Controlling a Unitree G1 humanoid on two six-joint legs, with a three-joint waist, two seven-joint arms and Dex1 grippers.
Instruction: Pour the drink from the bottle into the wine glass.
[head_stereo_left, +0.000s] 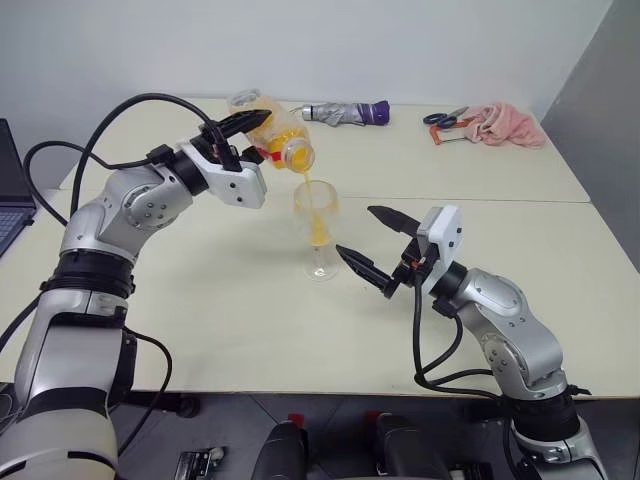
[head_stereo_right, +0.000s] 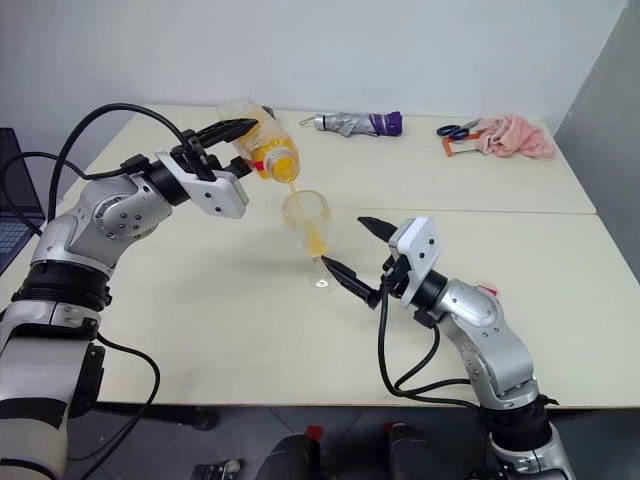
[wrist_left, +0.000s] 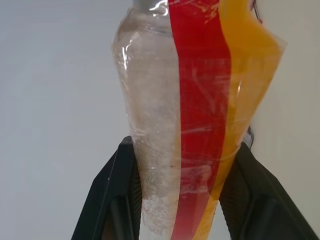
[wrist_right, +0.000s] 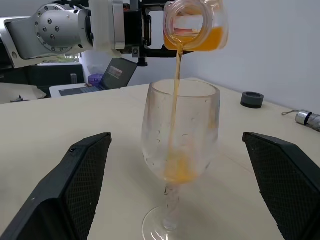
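Note:
My left gripper (head_stereo_left: 243, 136) is shut on the clear bottle (head_stereo_left: 272, 134), holding it tipped mouth-down over the wine glass (head_stereo_left: 317, 228). Its black fingers (wrist_left: 107, 200) clamp the bottle's sides (wrist_left: 160, 115) beside the red label strip. A thin stream of the orange drink (wrist_right: 176, 85) runs from the bottle's mouth (wrist_right: 190, 20) into the bowl, where a little pools at the bottom (wrist_right: 178, 172). More drink stays in the bottle. The glass stands upright on the table. My right gripper (head_stereo_left: 356, 231) is open, its fingers pointing toward the glass but short of it, not touching it.
At the table's far side lie a folded grey and purple umbrella (head_stereo_left: 345, 113), scissors (head_stereo_left: 445, 118) and a pink cloth (head_stereo_left: 505, 122). A laptop (head_stereo_left: 12, 195) sits at the left edge. A small black ring (wrist_right: 252, 99) rests behind the glass.

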